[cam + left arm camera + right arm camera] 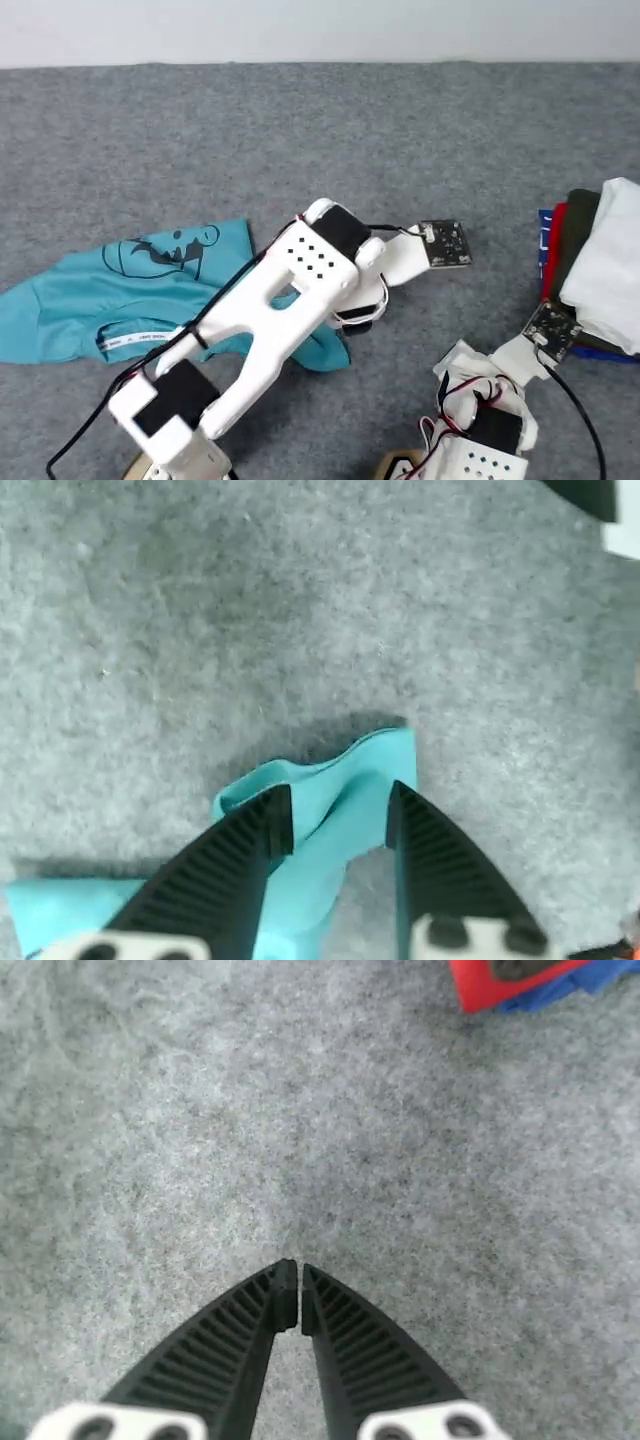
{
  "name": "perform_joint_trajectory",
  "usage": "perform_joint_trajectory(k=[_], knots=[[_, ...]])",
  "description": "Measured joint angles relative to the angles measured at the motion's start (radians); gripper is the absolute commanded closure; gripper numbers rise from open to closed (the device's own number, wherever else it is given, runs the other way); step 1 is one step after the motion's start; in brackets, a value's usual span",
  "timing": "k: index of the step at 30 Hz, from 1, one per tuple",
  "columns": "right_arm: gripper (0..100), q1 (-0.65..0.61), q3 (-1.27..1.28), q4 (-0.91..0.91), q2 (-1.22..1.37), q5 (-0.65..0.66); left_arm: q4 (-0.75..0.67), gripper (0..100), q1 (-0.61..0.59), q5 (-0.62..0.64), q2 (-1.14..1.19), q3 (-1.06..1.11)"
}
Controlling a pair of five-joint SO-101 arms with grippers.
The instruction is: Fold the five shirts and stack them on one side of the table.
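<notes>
A teal shirt with a dark print lies crumpled on the grey carpet at the left, one end running under the left arm. In the left wrist view my left gripper is open, its jaws standing either side of a raised fold of the teal shirt. A stack of folded shirts sits at the right edge, white on top, then dark, red and blue. My right gripper is shut on nothing, just above bare carpet near the stack's red and blue corners.
Grey carpet covers the whole table, with open room across the back and middle. The right arm sits low at the front right, close to the stack. A pale wall borders the far edge.
</notes>
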Motion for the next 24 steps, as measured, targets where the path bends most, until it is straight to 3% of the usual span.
perform_joint_trajectory(k=[9,14,19,24], knots=[[98.7,0.000,0.000,0.000,0.000,0.000,0.037,83,0.035,0.023,-0.014,0.117],[98.7,0.000,0.000,0.000,0.000,0.000,-0.078,83,0.115,0.018,-0.014,0.287],[98.7,0.000,0.000,0.000,0.000,0.000,-0.224,83,0.114,0.052,-0.009,0.364],[98.7,0.000,0.000,0.000,0.000,0.000,-0.239,83,0.060,0.058,0.104,0.333]])
